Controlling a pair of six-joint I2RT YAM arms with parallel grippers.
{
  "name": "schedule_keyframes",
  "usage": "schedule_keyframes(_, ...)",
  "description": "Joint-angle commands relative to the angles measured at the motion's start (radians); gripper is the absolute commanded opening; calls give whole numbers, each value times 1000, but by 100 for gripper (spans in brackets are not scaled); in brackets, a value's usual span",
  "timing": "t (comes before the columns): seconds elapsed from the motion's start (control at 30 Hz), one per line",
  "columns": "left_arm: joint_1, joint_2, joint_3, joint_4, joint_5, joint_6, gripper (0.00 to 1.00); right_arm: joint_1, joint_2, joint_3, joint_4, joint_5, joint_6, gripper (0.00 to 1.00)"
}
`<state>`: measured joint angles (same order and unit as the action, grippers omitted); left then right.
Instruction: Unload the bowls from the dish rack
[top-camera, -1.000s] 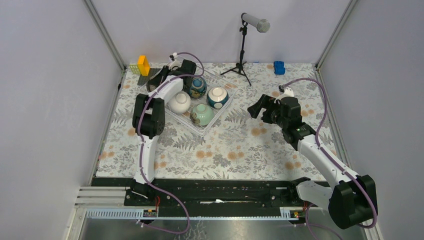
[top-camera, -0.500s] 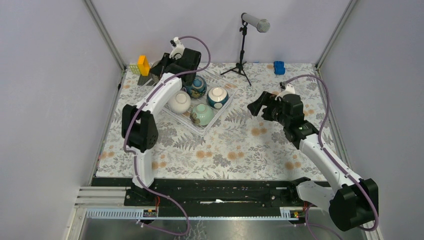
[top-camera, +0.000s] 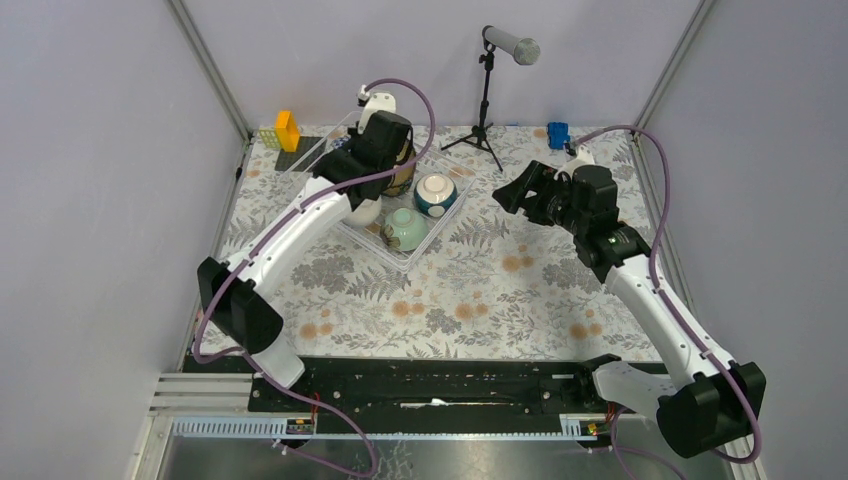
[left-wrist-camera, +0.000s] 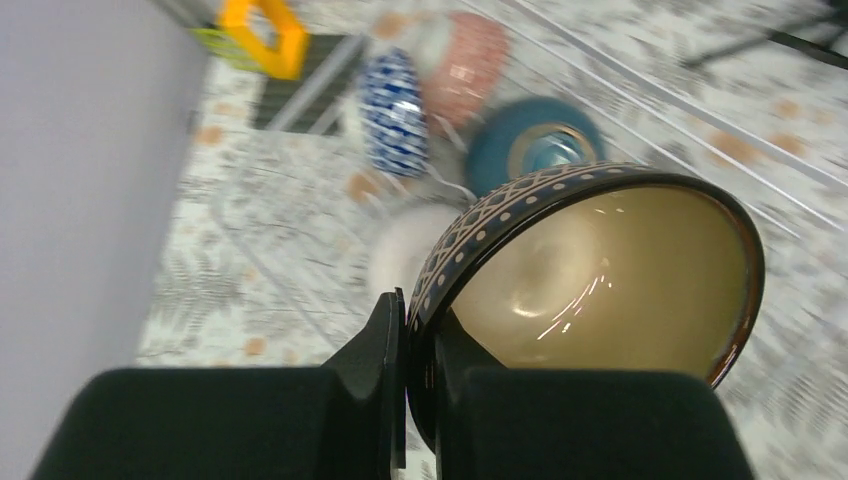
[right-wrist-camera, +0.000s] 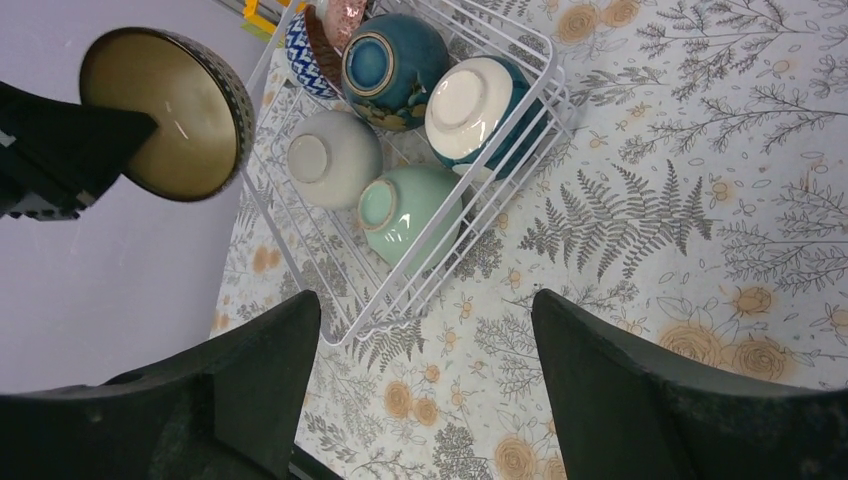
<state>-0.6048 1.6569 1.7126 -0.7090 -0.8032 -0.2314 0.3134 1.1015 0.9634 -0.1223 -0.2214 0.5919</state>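
Note:
My left gripper (left-wrist-camera: 420, 330) is shut on the rim of a dark dotted bowl with a cream inside (left-wrist-camera: 610, 270). It holds the bowl tilted in the air above the far part of the dish rack (top-camera: 420, 250); the bowl also shows in the top view (top-camera: 402, 168) and right wrist view (right-wrist-camera: 165, 110). In the rack (right-wrist-camera: 545, 60) sit a dark teal bowl (right-wrist-camera: 395, 55), a blue-white bowl (right-wrist-camera: 480, 100), a white bowl (right-wrist-camera: 335, 155), a pale green bowl (right-wrist-camera: 405, 210), a zigzag bowl (right-wrist-camera: 300, 45) and a pink bowl (right-wrist-camera: 345, 15). My right gripper (top-camera: 520, 195) is open and empty, raised right of the rack.
A microphone stand (top-camera: 487, 100) is behind the rack at the back. A blue block (top-camera: 558, 135) lies at the back right. A yellow block (top-camera: 287, 130) and a black mat (top-camera: 300, 152) are at the back left. Floral cloth (top-camera: 480, 290) covers the table.
My left arm has lifted the dark dotted bowl out of the rack's far end and swung it up and to the right. My right gripper has risen slightly and stays open.

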Motion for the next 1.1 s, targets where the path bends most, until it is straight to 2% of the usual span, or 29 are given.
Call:
schedule_keyframes(0.0,-25,-69,-34,58,303,-128,0,6,-21,49,-42,7,27,85)
schedule_keyframes(0.07,-48,-77,-61,89,388,-155,0,7,-35,34,-33,9,57,87)
schedule_keyframes(0.1,-61,-80,-75,107,430,-166,0,7,-43,25,-33,1,57,95)
schedule_keyframes(0.13,-77,-81,-93,123,460,-179,0,7,-51,15,-25,-9,48,98)
schedule_keyframes(0.17,-90,-82,-103,139,489,-193,0,7,-57,8,-16,-22,36,95)
schedule_keyframes(0.27,-135,-74,-128,184,543,-232,0,7,-45,7,-29,-15,25,75)
schedule_keyframes(0.3,-151,-68,-130,194,547,-242,0,8,-33,22,-56,-8,18,73)
schedule_keyframes(0.5,-247,-21,-112,211,440,-283,0,37,55,93,-184,70,-32,69)
schedule_keyframes(0.67,-290,18,-83,202,385,-286,0,72,44,87,-193,125,-69,68)
schedule_keyframes(0.87,-322,43,-50,187,352,-293,0,97,40,84,-218,169,-96,66)
schedule_keyframes(1.07,-333,53,-40,198,368,-302,0,102,55,69,-236,201,-103,58)
